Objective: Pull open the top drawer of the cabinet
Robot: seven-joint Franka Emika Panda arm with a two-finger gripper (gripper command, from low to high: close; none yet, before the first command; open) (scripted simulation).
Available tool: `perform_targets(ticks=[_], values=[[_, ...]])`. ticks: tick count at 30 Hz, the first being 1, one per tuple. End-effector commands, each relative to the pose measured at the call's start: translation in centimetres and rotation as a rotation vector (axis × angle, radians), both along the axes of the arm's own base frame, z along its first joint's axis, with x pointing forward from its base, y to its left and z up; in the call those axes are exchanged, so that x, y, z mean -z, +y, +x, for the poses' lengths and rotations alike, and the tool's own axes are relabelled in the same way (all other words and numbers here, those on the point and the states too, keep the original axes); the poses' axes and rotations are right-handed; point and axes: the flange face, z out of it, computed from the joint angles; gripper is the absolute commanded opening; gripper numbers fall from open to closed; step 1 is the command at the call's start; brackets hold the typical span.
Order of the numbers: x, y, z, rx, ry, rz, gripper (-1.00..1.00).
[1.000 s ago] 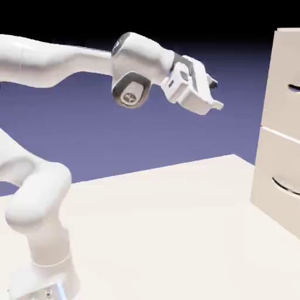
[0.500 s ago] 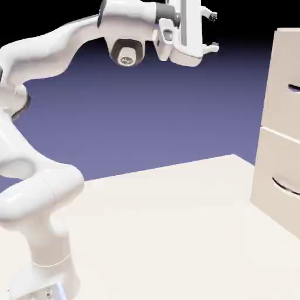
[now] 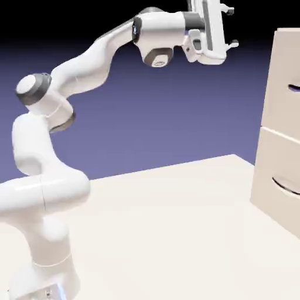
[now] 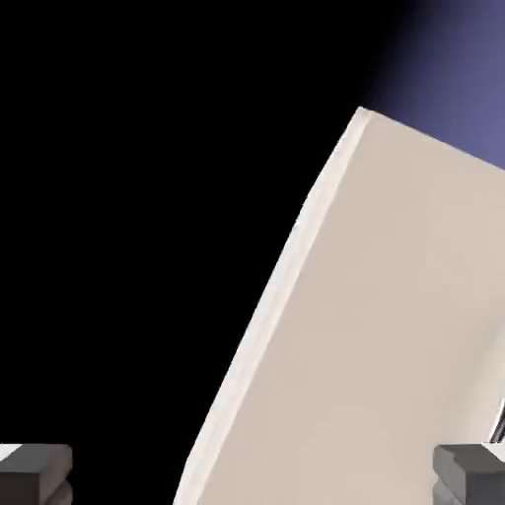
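Reaching the handle is the step in hand: the gripper, fingers spread wide and empty, hangs high and well apart from the cabinet at the exterior view's right. It should drop to the top drawer, square up, and straddle that dark handle before closing

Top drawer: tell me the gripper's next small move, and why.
Probably bring the gripper down and toward the top drawer, lining it up with the handle. It is open and empty, above the handle and apart from the cabinet; the drawer looks shut.
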Motion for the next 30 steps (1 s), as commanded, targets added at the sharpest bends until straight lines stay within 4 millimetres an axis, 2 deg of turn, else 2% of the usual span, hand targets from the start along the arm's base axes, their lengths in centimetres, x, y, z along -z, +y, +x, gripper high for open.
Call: perform_targets(ticks=[1,7,10,14,21,22,23,24,30], values=[[0.8,0.0,1.3,-0.011,-0.003,0.02,0.0],[7.0,-1.9,9.0,-0.077,-0.005,0.158,0.0],[10.8,-3.9,12.7,-0.106,-0.001,0.243,0.0],[16.7,-7.6,17.1,-0.138,0.003,0.375,0.0],[16.8,-7.7,21.9,-0.138,0.003,0.379,0.0],[16.9,-7.7,22.2,-0.139,0.003,0.379,0.0],[16.9,-7.7,22.2,-0.139,0.003,0.379,-1.0],[16.9,-7.7,22.2,-0.139,0.003,0.379,-1.0],[16.9,-7.7,18.3,-0.139,0.003,0.379,-1.0]])
